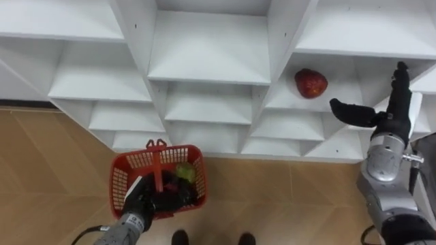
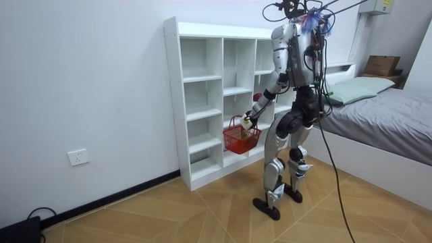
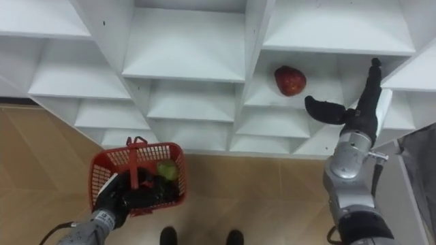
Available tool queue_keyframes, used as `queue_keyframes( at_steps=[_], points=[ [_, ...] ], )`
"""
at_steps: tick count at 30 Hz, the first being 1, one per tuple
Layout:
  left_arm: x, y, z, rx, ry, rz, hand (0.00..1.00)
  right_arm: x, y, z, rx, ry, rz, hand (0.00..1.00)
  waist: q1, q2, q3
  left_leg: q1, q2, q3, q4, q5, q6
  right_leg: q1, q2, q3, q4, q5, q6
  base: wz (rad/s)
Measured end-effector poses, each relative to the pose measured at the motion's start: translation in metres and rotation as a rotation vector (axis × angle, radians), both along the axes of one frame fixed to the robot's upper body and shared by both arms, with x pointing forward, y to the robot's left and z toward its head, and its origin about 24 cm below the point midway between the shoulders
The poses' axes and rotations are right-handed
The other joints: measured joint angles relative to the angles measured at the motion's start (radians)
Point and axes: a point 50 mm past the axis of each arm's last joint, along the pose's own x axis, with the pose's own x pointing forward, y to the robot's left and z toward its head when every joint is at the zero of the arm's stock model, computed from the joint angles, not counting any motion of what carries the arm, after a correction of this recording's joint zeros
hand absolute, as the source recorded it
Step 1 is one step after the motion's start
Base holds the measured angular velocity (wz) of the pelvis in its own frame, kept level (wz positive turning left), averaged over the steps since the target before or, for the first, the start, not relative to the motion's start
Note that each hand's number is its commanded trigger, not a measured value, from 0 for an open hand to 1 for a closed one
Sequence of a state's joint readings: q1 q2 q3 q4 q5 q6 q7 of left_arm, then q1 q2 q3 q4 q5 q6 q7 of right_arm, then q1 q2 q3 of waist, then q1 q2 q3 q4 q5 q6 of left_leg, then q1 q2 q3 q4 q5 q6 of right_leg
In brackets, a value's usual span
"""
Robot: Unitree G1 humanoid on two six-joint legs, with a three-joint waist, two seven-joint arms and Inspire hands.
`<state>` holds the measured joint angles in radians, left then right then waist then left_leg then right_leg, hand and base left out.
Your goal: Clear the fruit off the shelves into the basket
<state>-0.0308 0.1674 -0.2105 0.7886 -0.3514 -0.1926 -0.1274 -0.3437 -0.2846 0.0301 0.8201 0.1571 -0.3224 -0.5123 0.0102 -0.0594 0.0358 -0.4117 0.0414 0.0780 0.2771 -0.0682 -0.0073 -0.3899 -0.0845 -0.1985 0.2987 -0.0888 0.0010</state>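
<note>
Right, from the left eye view we find the right hand raised before the white closet, its fingers straight and its thumb spread wide, holding nothing. The red fruit lies alone on a shelf, beyond the thumb tip and to the hand's left, near it but not touching. Low down, the left hand is curled on the near side of the red basket. A green fruit lies inside, just past that hand's fingers.

In the room view the robot stands upright, close against the closet. The basket hangs directly under the left hand, clear of the floor.

In the right eye view the red fruit looks heart-shaped, speckled and deep red, narrower at one end, much like a strawberry. We judge it light and firm, so it should take a steady squeeze without bruising. Its skin may slip, though, and it could roll along the shelf if nudged. We would take it round its widest part, the thumb on the near side and the fingers wrapped over the far side, rather than pinching the top. The right hand shows the same spread, empty pose here.
</note>
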Motion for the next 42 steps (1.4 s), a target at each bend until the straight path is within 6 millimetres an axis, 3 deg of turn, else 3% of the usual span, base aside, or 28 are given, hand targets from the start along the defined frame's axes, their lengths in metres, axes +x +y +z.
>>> queue_keyframes(
  at_steps=[4,9,12,31,42],
  points=[
    [0.002,-0.002,0.0,0.008,0.006,-0.023,1.0,0.006,-0.003,0.008,-0.008,-0.009,-0.01,0.0,0.022,0.0,0.0027,-0.059,0.0,0.0,0.03,-0.002,0.003,-0.06,-0.004,0.004,0.032,-0.002,-0.002,0.0],
    [0.007,-0.005,0.002,0.002,0.002,-0.032,1.0,0.021,-0.004,0.027,-0.026,-0.059,-0.001,0.0,0.029,-0.008,0.0157,-0.117,0.0,0.0,0.062,-0.004,0.005,-0.123,-0.011,0.004,0.074,-0.008,-0.006,0.01],
    [0.008,-0.005,0.002,0.002,0.001,-0.036,1.0,0.023,-0.005,0.03,-0.03,-0.067,0.0,0.0,0.035,-0.012,0.0187,-0.13,-0.001,0.0,0.07,-0.005,0.006,-0.137,-0.013,0.005,0.085,-0.013,-0.006,0.01],
    [0.013,-0.029,0.001,-0.017,0.011,-0.091,1.0,0.033,0.001,0.038,-0.065,-0.045,0.051,0.0,0.075,-0.014,0.0206,-0.19,-0.001,0.003,0.119,-0.014,0.008,-0.206,-0.024,0.01,0.155,-0.03,-0.012,0.0],
    [0.008,-0.029,-0.004,0.004,0.053,-0.088,1.0,0.041,0.009,0.045,-0.082,-0.046,0.067,0.0,0.082,-0.018,0.0233,-0.19,-0.002,0.003,0.12,-0.014,0.007,-0.207,-0.027,0.006,0.155,-0.032,-0.012,0.0]
  ],
)
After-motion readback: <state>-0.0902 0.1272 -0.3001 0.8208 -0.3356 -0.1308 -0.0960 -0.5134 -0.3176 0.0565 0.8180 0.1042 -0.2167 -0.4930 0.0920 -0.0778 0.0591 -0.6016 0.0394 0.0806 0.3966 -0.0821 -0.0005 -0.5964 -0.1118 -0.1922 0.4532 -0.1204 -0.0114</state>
